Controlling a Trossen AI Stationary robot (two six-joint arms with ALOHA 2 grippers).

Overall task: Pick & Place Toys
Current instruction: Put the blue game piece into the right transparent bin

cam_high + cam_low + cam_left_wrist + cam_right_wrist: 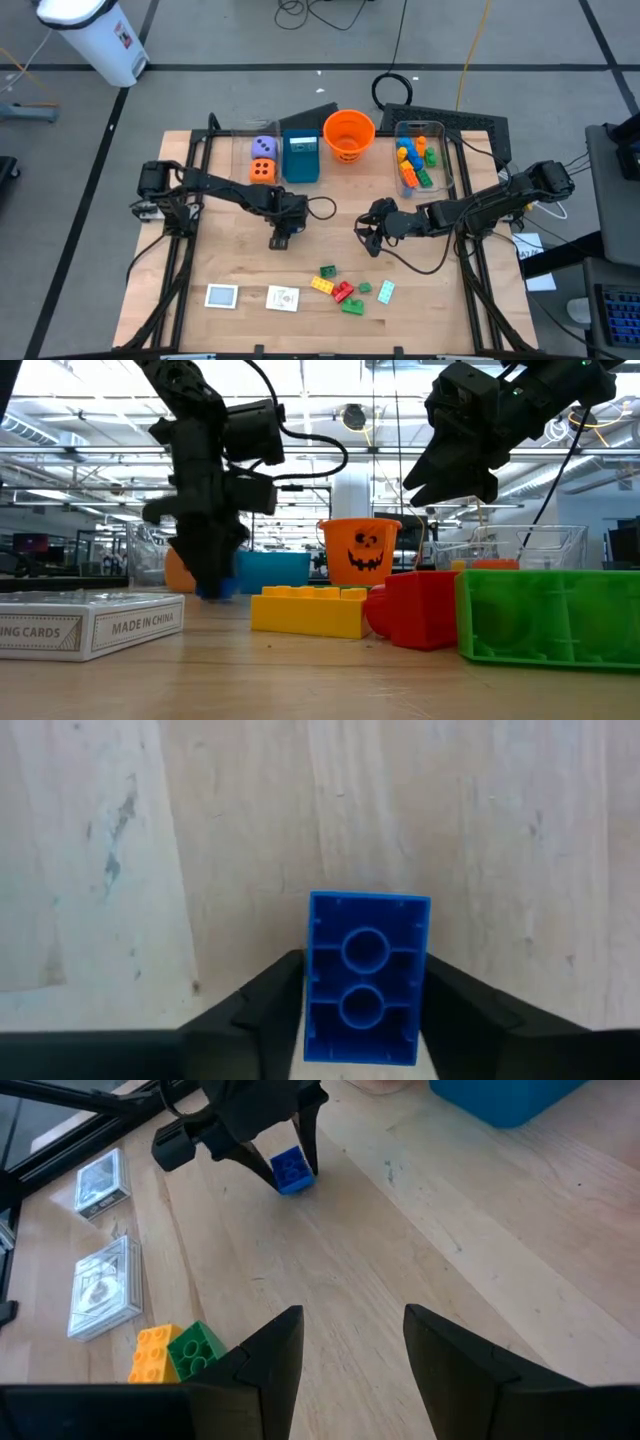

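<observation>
1. We see the left gripper (283, 238) low over the middle of the tabletop (240, 270), its fingers (262, 1010) on either side of a blue brick (367, 977); the brick's hollow underside faces the wrist camera.
2. The fingers sit right against the brick's sides. We cannot tell whether it is actually clamped.
3. In the right wrist view the blue brick is at the tabletop between the left fingers; we cannot tell if it rests on the wood or is just off it.
4. Right gripper (365, 232) hangs above the tabletop centre-right, fingers (268, 1355) spread, nothing between them.
5. Loose bricks in a cluster near the front edge: yellow brick (322, 285), red brick (342, 291), green brick (352, 306), plus another small green one (327, 271).
6. Two flat card packs (221, 296) at front left, side by side, near each other.
7. At the back: orange die (262, 171) and purple die (263, 148) in a clear bin (240, 160), teal box (300, 158), orange bucket (348, 133), and a right-hand clear bin (447, 160) holding mixed bricks (414, 165).
</observation>
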